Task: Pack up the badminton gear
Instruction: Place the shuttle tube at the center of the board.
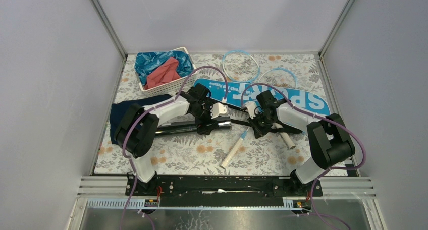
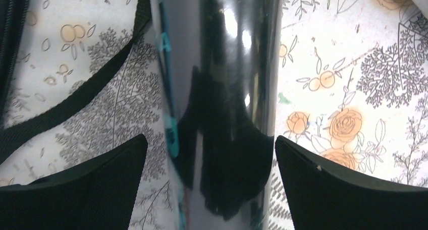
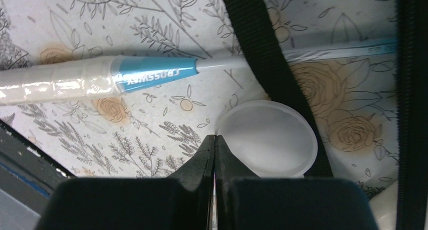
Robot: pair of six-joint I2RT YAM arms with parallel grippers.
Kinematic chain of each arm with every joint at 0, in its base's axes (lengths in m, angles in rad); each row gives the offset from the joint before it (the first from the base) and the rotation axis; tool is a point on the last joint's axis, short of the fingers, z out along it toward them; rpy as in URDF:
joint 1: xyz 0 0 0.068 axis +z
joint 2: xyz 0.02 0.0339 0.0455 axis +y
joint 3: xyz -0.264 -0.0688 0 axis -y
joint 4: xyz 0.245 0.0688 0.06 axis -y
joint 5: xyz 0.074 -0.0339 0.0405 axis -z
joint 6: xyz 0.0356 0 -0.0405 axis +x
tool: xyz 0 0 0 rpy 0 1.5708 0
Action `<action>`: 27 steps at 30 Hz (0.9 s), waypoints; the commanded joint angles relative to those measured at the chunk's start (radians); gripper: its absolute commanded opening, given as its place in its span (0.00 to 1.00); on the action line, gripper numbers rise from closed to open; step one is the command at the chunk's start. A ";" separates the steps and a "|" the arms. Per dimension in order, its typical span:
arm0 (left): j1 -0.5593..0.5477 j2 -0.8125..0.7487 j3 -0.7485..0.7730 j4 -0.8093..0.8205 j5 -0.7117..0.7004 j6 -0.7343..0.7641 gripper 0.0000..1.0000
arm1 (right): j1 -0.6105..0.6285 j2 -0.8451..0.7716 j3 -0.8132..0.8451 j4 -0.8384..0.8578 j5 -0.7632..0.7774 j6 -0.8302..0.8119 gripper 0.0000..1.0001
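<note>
Apparently the packing is only at its start: the two light-blue-framed rackets with white handles [image 1: 232, 153] are outside the flat blue racket-shaped bag lettered "SPORT" [image 1: 282, 100], with heads beyond its far edge and handles on its near side. The long glossy black tube [image 1: 174, 129] lies just near-left of the bag. The left gripper [image 2: 210, 137] hangs over it with jaws wide apart on either side, holding nothing. The right gripper [image 3: 214, 141] is closed beside a round translucent white cap [image 3: 272, 139] in front of the bag, and whether it pinches the rim I cannot tell, so I judge that filling and capping the tube and bagging everything are left.
</note>
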 commanded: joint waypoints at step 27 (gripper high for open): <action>0.095 -0.091 -0.162 -0.043 -0.148 0.204 0.69 | 0.008 -0.113 0.002 -0.032 -0.020 -0.020 0.29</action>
